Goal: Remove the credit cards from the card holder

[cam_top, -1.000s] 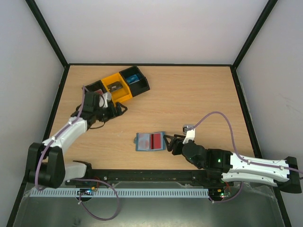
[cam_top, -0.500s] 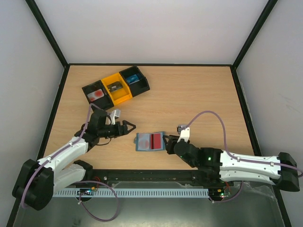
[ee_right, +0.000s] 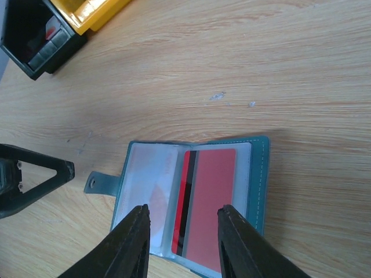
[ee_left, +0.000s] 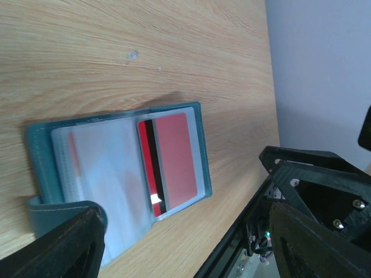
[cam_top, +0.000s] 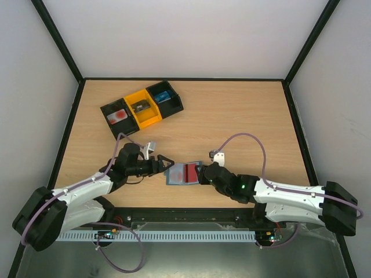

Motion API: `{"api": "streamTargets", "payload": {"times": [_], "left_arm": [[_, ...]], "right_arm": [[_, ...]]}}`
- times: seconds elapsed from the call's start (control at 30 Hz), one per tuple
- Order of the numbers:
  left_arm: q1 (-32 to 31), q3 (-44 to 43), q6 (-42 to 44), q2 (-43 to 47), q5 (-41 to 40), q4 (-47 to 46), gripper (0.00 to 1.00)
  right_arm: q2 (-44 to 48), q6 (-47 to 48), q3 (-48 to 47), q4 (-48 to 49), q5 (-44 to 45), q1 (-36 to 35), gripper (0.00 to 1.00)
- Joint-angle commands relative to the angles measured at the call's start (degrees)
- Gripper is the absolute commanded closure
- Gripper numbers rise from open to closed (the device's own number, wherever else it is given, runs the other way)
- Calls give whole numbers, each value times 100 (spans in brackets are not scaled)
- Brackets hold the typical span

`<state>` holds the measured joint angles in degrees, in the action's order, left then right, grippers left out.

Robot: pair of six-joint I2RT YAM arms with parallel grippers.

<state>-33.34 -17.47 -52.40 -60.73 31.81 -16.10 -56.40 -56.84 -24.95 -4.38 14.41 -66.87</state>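
As both arms have closed in over the last second, entries now read:

- Left gripper [cam_top: 163, 163]: jaws wide, empty; come from the tray [cam_top: 152, 119] toward the far left corner to the card holder [cam_top: 182, 173]'s left edge.
- Right gripper [cam_top: 203, 172]: jaws apart, empty, advanced over its right edge.
- Card holder: open, mid near edge of tabletop [cam_top: 243, 110].
- Red card [ee_right: 211, 202]: still pocketed; extraction seemingly imminent.

1. Card holder [ee_right: 156, 185]: matt teal leather-look cover, stitched edge; clear plastic sleeves, faint sheen.
2. Red card [ee_right: 211, 197]: smooth plastic.
3. Table [ee_right: 261, 69]: light wood grain, matt, smooth.
4. Tray [ee_right: 93, 14]: hard plastic, orange part shiny.
5. Left gripper's fingers [ee_left: 64, 243]: matt black plastic.
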Motion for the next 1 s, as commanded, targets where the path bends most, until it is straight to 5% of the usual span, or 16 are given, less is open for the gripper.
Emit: {"api": "streamTargets", "payload": {"times": [0.0, 0.3, 0.97], "left_arm": [[-262, -25, -238, -232, -284, -437, 21], [-600, -130, -676, -1155, -393, -1185, 27], [-1325, -608, -1106, -2710, -881, -2009, 31]], "right_arm": [[-189, 13, -9, 328, -386, 199, 67], [-723, 250, 342, 1026, -1390, 803, 68], [-1575, 654, 143, 1399, -1972, 1072, 73]]}}
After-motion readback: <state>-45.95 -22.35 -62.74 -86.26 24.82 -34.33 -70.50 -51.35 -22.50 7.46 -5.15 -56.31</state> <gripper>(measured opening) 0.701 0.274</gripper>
